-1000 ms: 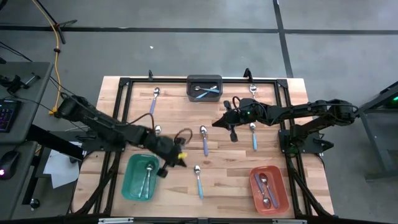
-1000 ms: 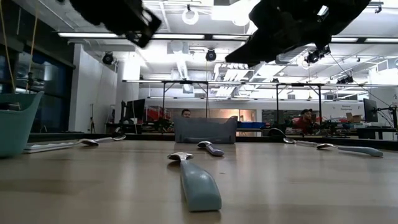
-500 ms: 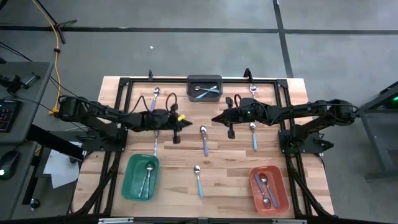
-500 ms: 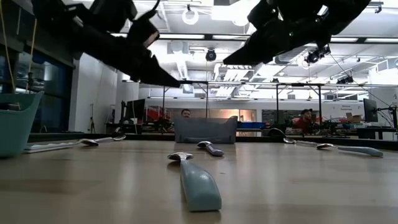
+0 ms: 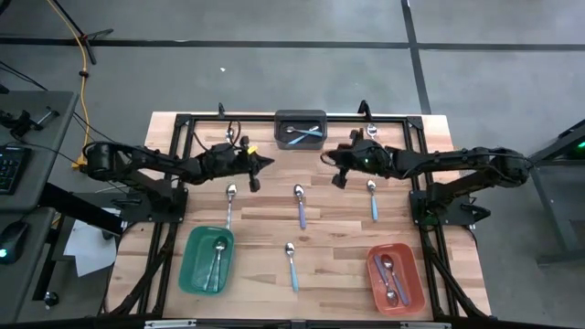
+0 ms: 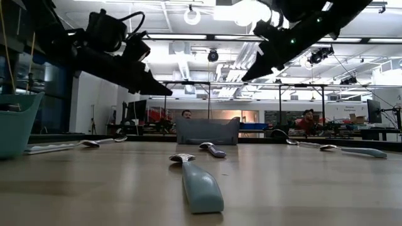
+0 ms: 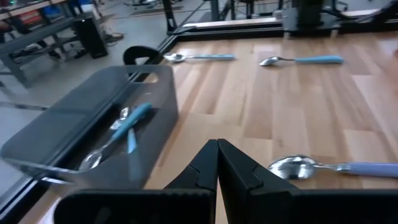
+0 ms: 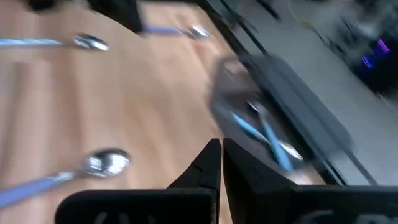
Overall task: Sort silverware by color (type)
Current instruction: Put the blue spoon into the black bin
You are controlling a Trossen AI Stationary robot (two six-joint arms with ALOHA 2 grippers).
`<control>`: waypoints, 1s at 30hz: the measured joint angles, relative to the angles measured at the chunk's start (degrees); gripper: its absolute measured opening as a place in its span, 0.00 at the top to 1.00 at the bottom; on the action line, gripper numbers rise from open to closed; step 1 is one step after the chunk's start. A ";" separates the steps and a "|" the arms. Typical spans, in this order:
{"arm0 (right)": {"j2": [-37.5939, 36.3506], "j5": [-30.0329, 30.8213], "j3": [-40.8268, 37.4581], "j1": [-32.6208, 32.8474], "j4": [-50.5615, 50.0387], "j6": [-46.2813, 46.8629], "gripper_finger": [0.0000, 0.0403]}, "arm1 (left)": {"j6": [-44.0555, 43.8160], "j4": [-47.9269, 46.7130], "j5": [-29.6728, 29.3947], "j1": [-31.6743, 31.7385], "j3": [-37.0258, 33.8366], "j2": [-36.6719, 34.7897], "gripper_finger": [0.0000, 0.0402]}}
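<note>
Both grippers hang shut and empty above the table's far half, either side of the grey bin (image 5: pixel 301 129), which holds light blue spoons (image 7: pixel 127 124). My left gripper (image 5: pixel 265 162) points at it from the left, my right gripper (image 5: pixel 323 157) from the right. Loose spoons lie flat on the wood: a pale-handled one (image 5: pixel 228 205), a purple one (image 5: pixel 301 206), a blue one (image 5: pixel 292 264), another blue one (image 5: pixel 373 199) and one at the far right (image 5: pixel 371 132). The teal bin (image 5: pixel 190 265) holds a spoon; the orange bin (image 5: pixel 413 274) holds purple-handled spoons.
A black frame (image 5: pixel 183 123) runs along the table's edges, with both arm bases on it. The teal bin stands near left, the orange bin near right, the grey bin at the far middle. Bare wood lies between the loose spoons in the middle.
My left gripper has swung from beside the teal bin at the near left toward the far edge, next to the grey bin, tipping from pointing down to nearly level. My right gripper has turned and shifted slightly toward the far edge. Both stay shut; no spoon has moved.
</note>
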 joint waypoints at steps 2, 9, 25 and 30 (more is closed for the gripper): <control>-0.36 3.02 1.80 -1.28 -5.20 1.74 1.00 | -0.07 0.35 -0.01 0.78 -0.02 0.00 1.00; -0.08 7.31 4.38 -8.26 -16.20 7.28 1.00 | -2.58 0.89 0.00 2.10 0.00 0.00 1.00; -0.06 8.58 3.41 -21.43 -29.35 28.59 0.67 | -1.55 -1.74 -0.13 2.08 0.00 0.04 1.00; -0.06 0.61 0.22 -24.59 -30.00 32.37 0.67 | -1.40 -1.93 -0.22 1.97 -0.70 0.33 1.00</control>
